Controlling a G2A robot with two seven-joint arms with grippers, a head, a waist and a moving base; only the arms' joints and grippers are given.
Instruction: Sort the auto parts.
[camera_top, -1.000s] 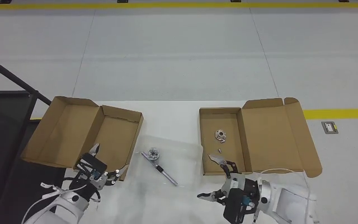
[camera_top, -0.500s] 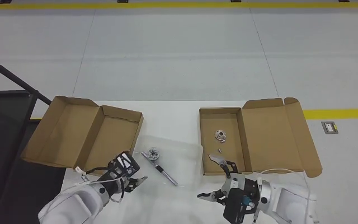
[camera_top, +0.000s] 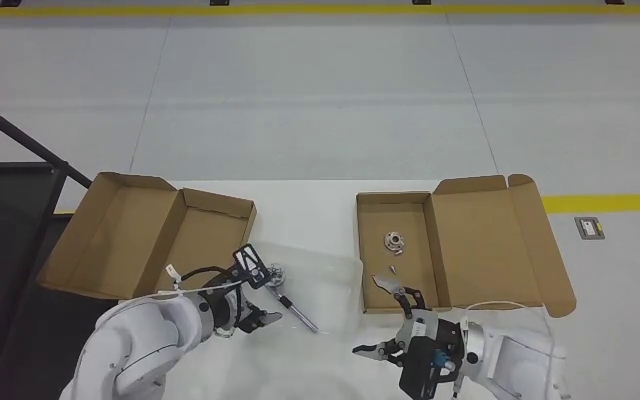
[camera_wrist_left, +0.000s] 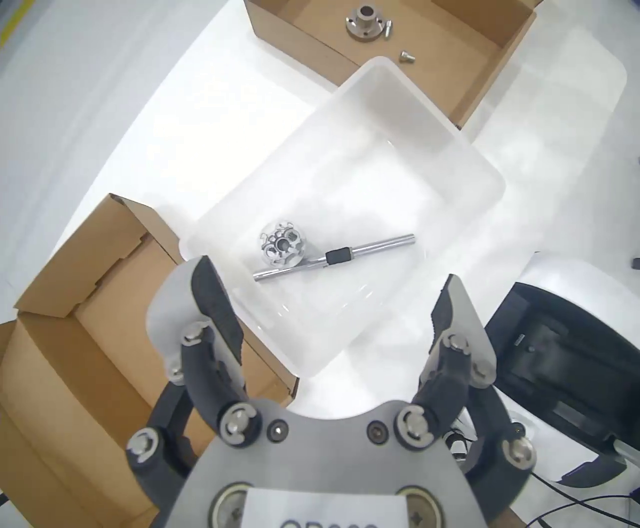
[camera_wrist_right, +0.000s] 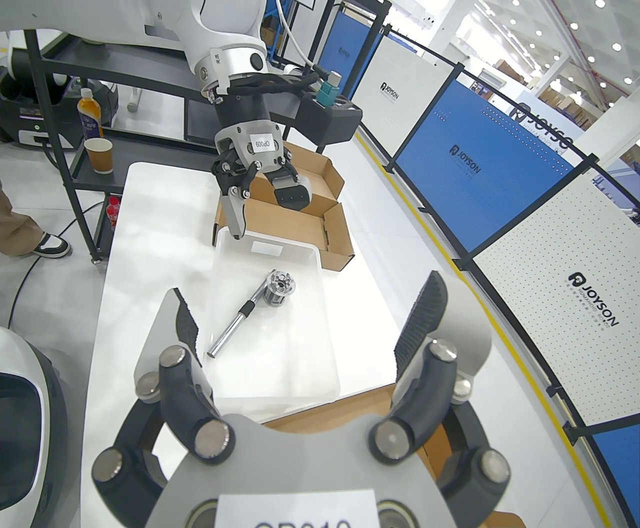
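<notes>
A clear plastic tray (camera_top: 330, 270) sits between two cardboard boxes. In it lie a round metal hub (camera_top: 273, 272) (camera_wrist_left: 282, 243) (camera_wrist_right: 280, 287) and a metal rod with a black collar (camera_top: 298, 311) (camera_wrist_left: 350, 252) (camera_wrist_right: 232, 330). My left gripper (camera_top: 258, 290) (camera_wrist_left: 327, 280) (camera_wrist_right: 265, 215) hangs open above the tray's end nearest the left box (camera_top: 200, 240), with nothing in it. My right gripper (camera_top: 370, 315) (camera_wrist_right: 305, 292) stands open and empty by the tray's other end, at the near corner of the right box (camera_top: 400, 205). That box holds a flanged hub (camera_top: 395, 240) (camera_wrist_left: 366, 23) and two small screws (camera_wrist_left: 407, 56).
Both boxes have their lids folded outward. A black shelf rack (camera_top: 30, 200) stands left of the table, holding a bottle (camera_wrist_right: 89, 117) and a paper cup (camera_wrist_right: 98, 155). The white table's far strip (camera_top: 300, 200) is bare.
My left arm has swung from the near corner of the left box rightward to the tray's end, its gripper still open. The right arm has stayed put.
</notes>
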